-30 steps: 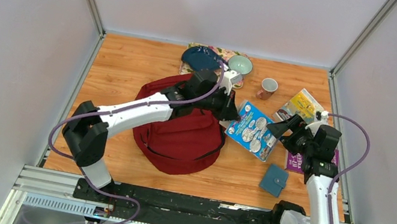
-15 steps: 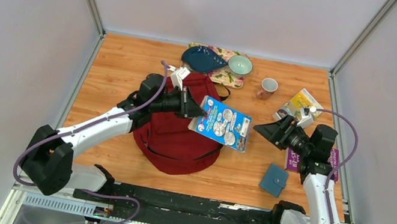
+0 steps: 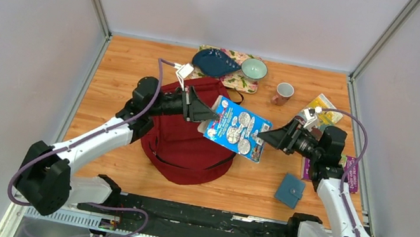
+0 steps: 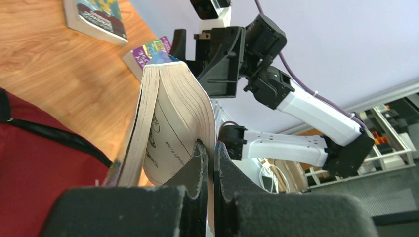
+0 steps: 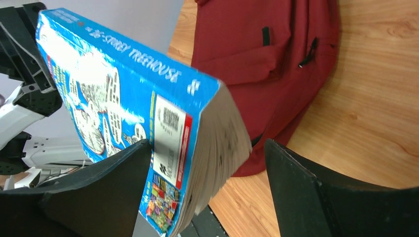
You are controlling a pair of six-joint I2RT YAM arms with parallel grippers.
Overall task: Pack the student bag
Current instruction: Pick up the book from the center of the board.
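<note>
Bag [image 3: 184, 143] lies flat on the tabletop [image 3: 126, 66], centre-left, unmoved. The left jaws stay clamped on the left edge of the book [image 3: 236, 128], held in the air over the bag's right side. A second ago the book was farther right. The right jaws, wide open, have moved left and now straddle the book's right edge. Whether they touch it cannot be told.

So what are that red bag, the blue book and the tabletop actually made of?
The student bag looks like woven fabric, matte dark red: it slumps and creases softly. The blue book is a paperback: glossy printed card cover, off-white paper pages at the edge. The table shows wood grain, so it is wood or a wood-look laminate; I cannot tell which.
</note>
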